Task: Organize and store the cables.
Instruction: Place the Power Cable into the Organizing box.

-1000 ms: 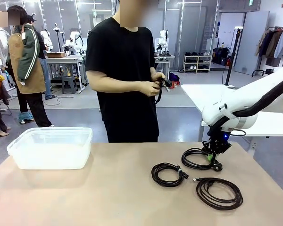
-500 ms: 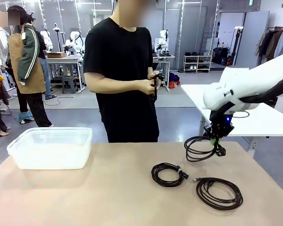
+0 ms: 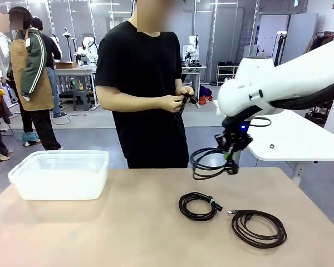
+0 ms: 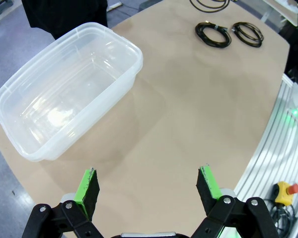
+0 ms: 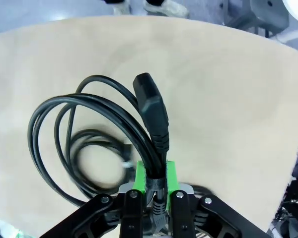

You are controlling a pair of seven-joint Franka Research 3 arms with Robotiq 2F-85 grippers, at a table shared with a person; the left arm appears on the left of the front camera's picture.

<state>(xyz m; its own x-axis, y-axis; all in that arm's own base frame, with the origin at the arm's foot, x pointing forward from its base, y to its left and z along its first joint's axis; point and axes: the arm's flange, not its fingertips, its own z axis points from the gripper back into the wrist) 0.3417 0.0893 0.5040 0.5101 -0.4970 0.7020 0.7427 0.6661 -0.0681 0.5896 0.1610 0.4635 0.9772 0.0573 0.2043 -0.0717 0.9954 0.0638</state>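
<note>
My right hand (image 3: 229,162) is clamped tight on one cable coil (image 3: 207,164), which dangles in the air above the bench (image 3: 128,233), near its far edge. A second coil (image 3: 197,206) lies below the hand, nearer me, and a third coil (image 3: 259,228) lies off to its right. A fourth cord (image 3: 183,105) is in the person's hands (image 3: 175,103). Bare bench runs left to one clear tub (image 3: 61,178). My left hand (image 4: 148,181) gapes wide and empty over open bench.

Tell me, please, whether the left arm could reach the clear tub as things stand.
Probably yes: the left pincer is open and empty, and the clear tub sits just ahead with nothing on the table between them.
</note>
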